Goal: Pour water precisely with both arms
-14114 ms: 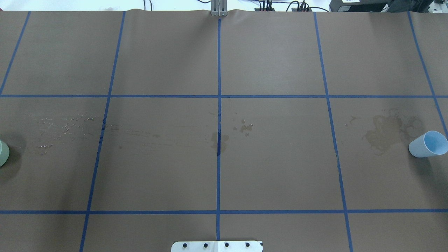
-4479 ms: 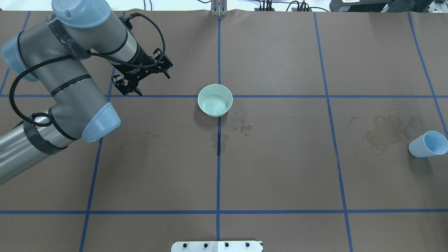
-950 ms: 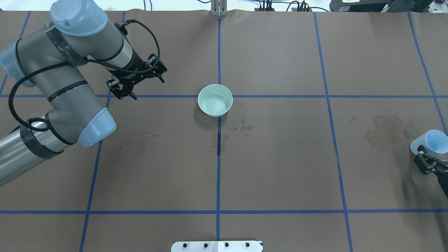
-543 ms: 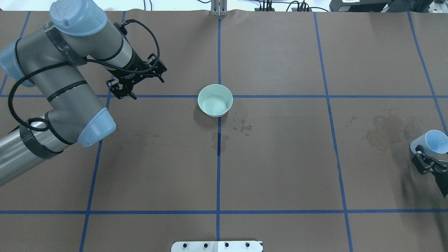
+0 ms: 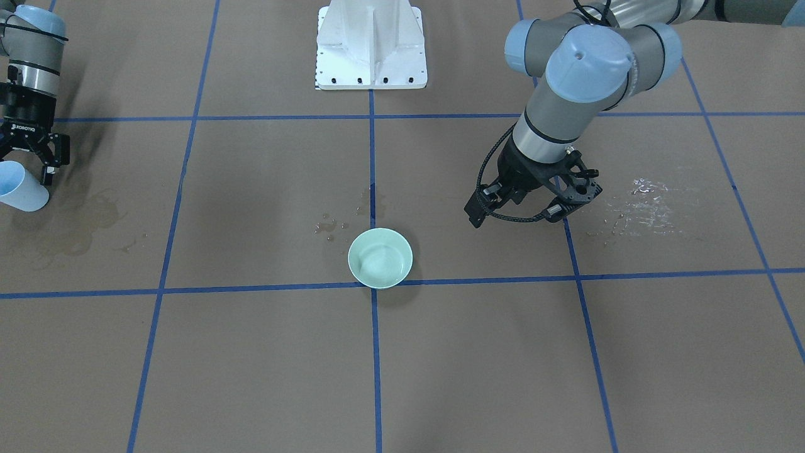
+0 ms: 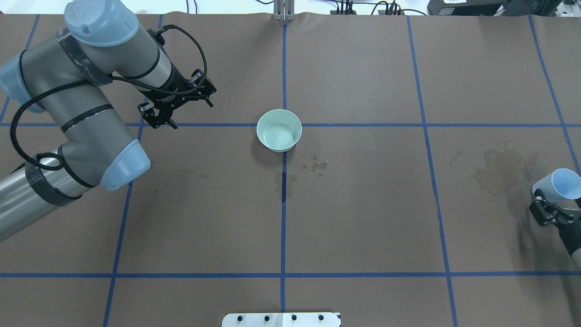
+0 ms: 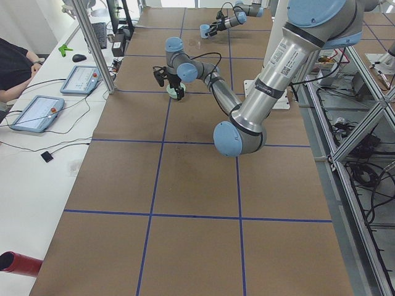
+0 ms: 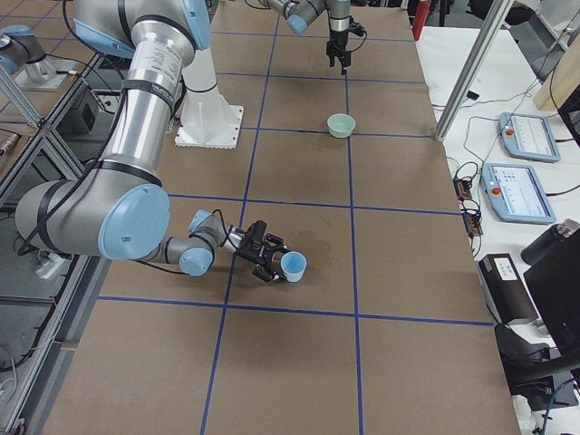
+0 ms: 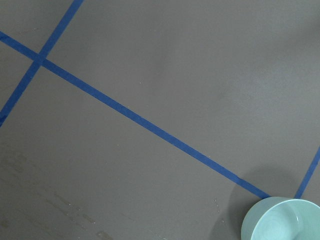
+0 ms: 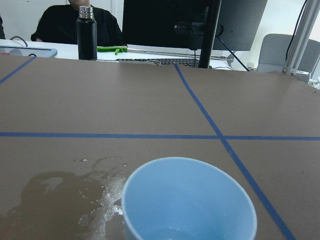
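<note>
Nearest the robot, at the right-hand edge of the table (image 6: 363, 227), the right gripper (image 6: 553, 209) sits low against the blue cup (image 6: 563, 184), its fingers either side of the cup's lower wall. Whether they press on it or stand just clear I cannot tell. The cup seems to rest on the table. What shows of the water (image 10: 175, 233) is a faint sheen deep inside the cup, seen from the right wrist. A dried-looking wet patch (image 6: 499, 170) lies just left of the cup, and a few droplets (image 6: 317, 165) sit near the middle. A little farther out, on the centre line, stands the pale green bowl (image 6: 279, 130). Its inside is glossy, but I cannot say whether it holds anything. Farthest out and well to the left of the bowl, the left gripper (image 6: 181, 111) hangs above the table with its fingers spread and nothing between them. I judge the task to be at an early stage: the receiving bowl is in place, while gripping the cup, lifting it, carrying it across to the bowl and the careful tilt all remain.
</note>
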Action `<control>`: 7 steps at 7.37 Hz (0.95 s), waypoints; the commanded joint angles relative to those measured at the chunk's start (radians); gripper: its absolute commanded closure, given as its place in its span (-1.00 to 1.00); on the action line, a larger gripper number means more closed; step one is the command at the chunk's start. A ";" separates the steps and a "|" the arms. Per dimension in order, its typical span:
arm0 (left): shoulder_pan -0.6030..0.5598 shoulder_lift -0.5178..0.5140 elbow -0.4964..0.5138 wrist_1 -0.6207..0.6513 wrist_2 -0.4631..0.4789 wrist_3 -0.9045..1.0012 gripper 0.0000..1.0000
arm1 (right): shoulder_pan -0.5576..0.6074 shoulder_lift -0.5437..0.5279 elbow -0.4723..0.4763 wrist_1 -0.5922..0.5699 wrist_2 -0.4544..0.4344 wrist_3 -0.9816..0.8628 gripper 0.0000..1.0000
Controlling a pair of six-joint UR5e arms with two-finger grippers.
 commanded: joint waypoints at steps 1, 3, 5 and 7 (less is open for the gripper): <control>0.000 0.000 0.000 0.000 0.000 0.000 -1.00 | 0.003 0.005 -0.012 0.000 0.000 0.000 -0.99; 0.000 0.000 -0.006 0.000 0.000 -0.002 -1.00 | 0.004 0.005 -0.023 0.000 0.000 -0.002 -0.99; 0.000 0.003 -0.008 0.000 0.000 0.000 -1.00 | 0.012 0.009 -0.029 0.000 0.003 -0.011 -0.99; 0.000 0.023 -0.032 0.000 0.000 0.000 -1.00 | 0.022 0.013 -0.035 0.000 0.005 -0.014 -0.99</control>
